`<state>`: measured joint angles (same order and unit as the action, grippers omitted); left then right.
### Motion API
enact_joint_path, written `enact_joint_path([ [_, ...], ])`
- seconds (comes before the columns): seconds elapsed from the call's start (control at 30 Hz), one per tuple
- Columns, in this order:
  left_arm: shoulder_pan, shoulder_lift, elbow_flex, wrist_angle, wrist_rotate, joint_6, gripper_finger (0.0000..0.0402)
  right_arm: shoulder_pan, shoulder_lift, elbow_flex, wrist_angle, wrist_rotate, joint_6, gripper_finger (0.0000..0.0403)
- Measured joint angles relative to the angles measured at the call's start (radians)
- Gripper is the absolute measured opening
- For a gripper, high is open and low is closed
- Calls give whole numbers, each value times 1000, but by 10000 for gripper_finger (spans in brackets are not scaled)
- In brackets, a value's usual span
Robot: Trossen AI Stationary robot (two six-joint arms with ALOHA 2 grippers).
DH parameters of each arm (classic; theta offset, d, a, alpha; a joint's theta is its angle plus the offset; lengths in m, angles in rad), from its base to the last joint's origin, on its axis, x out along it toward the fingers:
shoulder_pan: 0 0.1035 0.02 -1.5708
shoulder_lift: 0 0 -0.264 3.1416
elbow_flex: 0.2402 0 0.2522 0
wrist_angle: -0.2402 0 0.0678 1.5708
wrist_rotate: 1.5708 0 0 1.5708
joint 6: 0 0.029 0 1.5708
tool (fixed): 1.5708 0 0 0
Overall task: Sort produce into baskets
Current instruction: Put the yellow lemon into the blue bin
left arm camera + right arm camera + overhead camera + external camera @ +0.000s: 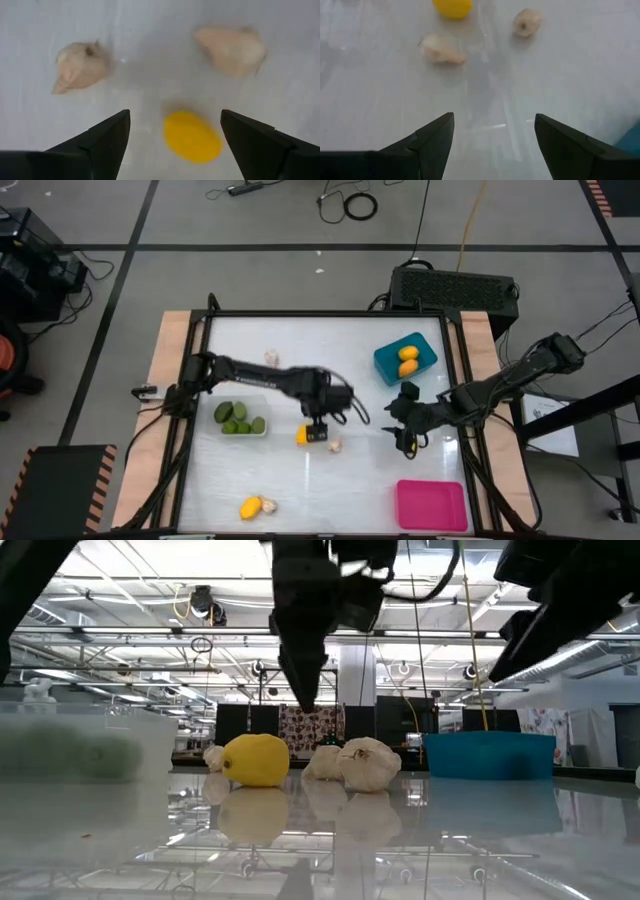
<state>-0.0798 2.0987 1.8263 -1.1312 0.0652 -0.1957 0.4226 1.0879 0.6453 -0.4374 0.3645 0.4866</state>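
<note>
White glossy table (330, 470) on grey floor; blue basket (388, 361) holds 2 yellow fruits, and a lemon (301, 436) lies well left of it. Left gripper (316, 433) hangs over the lemon, fingers apart and empty. Right gripper (406, 442) below the basket, fingers apart, empty.

The high camera looked straight down on the whole worktop (330, 480), while the low one sat at surface level, facing across into the room. Both wrist cameras peered close at the worktop, sharing the yellow piece (192, 136) with the other views.
</note>
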Motion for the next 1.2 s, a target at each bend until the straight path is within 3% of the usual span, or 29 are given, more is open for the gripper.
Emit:
enact_joint_path([
  [0.17,-68,0,0,26,-157,-333,318,46,40,0,-3,0,-4,270],
  [0.33,-107,-1,0,-17,-221,-685,318,73,56,0,-8,-7,-38,270],
  [0.47,-138,-1,0,-90,-234,-841,318,78,56,0,-18,-49,-60,270],
  [0.77,-206,8,-1,-93,-236,-1028,318,97,56,0,-59,-60,-61,270],
  [0.97,-217,8,-6,-88,-275,-1057,318,140,56,0,-68,-60,-39,270],
  [1.2,-215,10,-147,-46,-264,-1085,318,198,56,0,-68,-56,-17,270],
])
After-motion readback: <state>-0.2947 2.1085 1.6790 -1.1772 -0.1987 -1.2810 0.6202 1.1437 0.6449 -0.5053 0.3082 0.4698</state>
